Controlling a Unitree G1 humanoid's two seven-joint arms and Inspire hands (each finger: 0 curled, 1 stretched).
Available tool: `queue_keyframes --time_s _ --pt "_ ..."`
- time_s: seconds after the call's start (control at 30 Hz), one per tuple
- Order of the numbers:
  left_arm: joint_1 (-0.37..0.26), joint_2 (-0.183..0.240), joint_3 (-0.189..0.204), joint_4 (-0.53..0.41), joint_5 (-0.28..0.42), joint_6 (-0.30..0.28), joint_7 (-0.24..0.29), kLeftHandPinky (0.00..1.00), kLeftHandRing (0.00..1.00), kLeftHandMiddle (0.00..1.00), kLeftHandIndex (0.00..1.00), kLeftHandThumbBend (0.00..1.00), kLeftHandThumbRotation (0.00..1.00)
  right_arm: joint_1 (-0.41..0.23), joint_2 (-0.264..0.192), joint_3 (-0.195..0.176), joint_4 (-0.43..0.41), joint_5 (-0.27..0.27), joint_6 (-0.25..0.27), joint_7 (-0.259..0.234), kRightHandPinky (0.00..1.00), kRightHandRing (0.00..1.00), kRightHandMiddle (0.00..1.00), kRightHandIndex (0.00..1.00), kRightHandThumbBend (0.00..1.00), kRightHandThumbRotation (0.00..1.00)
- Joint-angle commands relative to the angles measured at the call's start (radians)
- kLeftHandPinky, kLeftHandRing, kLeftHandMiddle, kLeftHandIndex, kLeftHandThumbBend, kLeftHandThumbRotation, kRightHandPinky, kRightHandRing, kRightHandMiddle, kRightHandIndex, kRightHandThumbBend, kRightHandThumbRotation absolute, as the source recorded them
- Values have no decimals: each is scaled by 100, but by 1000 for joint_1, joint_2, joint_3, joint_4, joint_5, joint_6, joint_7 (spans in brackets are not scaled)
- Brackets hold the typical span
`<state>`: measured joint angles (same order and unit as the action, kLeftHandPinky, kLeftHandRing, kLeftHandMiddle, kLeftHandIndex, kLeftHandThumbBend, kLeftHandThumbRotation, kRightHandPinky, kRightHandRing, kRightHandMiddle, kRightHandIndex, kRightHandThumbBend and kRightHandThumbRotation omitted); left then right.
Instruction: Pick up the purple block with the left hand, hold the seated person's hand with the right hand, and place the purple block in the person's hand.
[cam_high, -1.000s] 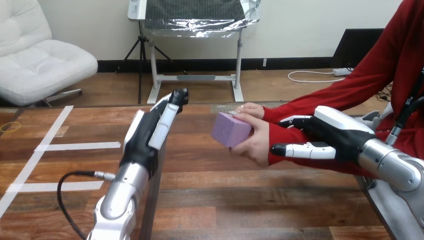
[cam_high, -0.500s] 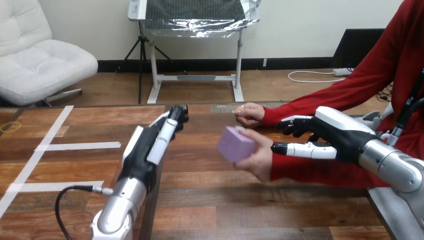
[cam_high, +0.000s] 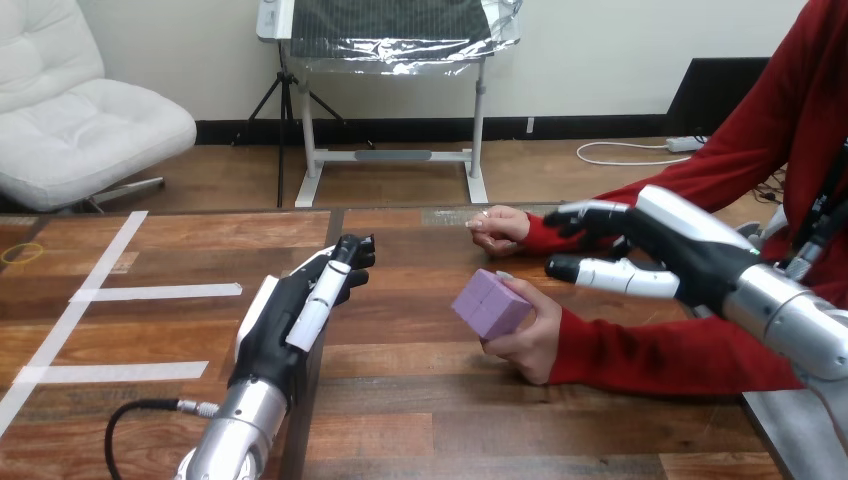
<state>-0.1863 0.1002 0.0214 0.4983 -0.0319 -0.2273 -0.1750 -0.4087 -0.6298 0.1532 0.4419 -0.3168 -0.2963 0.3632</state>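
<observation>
Block (cam_high: 490, 305) in person's nearer hand (cam_high: 536, 338)

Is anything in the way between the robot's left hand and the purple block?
Nothing visible. Only bare table lies between the left hand and the purple block, which the person's nearer hand holds.

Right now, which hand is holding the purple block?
The person's nearer hand grips the purple block; their farther hand, the robot's left hand and right hand hold nothing.
</observation>
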Motion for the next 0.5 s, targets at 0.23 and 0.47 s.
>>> queue_keyframes --time_s 0.23,0.47 --pt "32 -14 16 -150 -51 -76 -13 78 76 75 71 48 70 81 50 -104 -179 133 26 -42 70 83 85 86 100 97" --pt "64 -13 14 -180 -55 -140 -11 66 70 70 65 46 55 145 105 -134 -232 180 -9 -102 73 84 86 86 100 98"
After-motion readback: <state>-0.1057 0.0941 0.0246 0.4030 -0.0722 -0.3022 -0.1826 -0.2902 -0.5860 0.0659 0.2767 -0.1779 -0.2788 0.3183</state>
